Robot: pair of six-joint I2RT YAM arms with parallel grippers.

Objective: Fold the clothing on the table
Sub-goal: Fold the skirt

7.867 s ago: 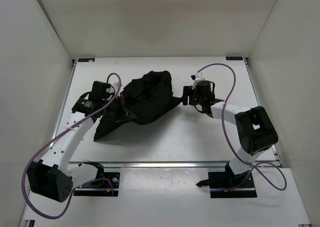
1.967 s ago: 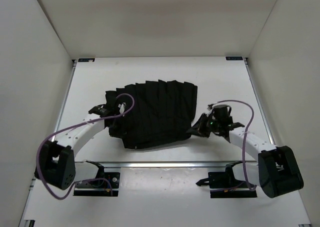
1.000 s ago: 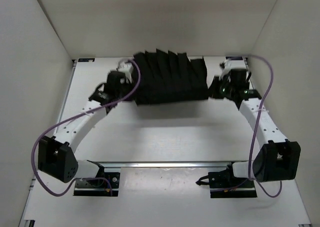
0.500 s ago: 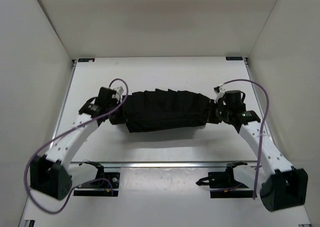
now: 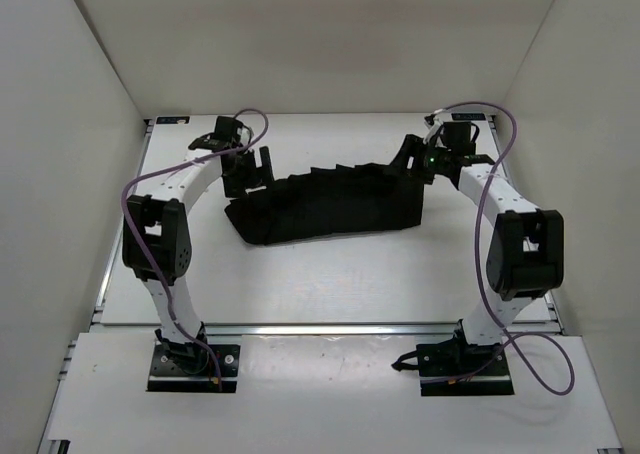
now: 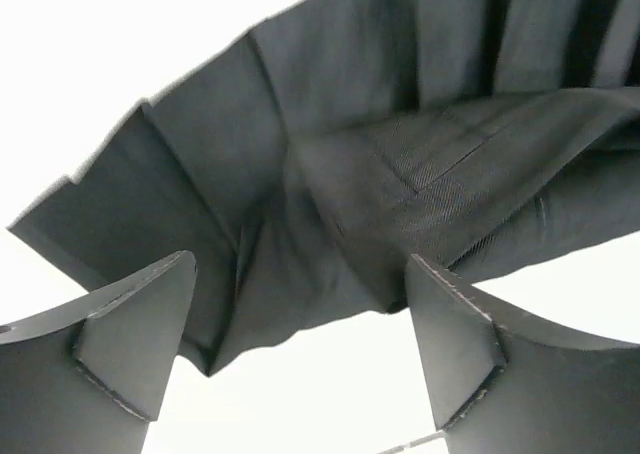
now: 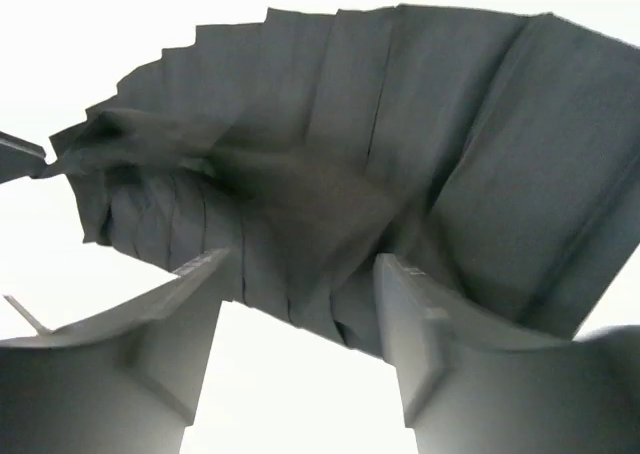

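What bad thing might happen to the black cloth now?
1. Both open grippers, left gripper and right gripper, sit right by the far corners of the clothing. A finger might snag a pleat on the way out and drag the fold apart.
2. The clothing's left end looks bunched and uneven, so another fold from here could come out crooked.

Robotics lab cell (plain white walls [image 5: 300, 44]), two cabled arms [image 5: 155, 239] bolted to table [image 5: 330, 284]
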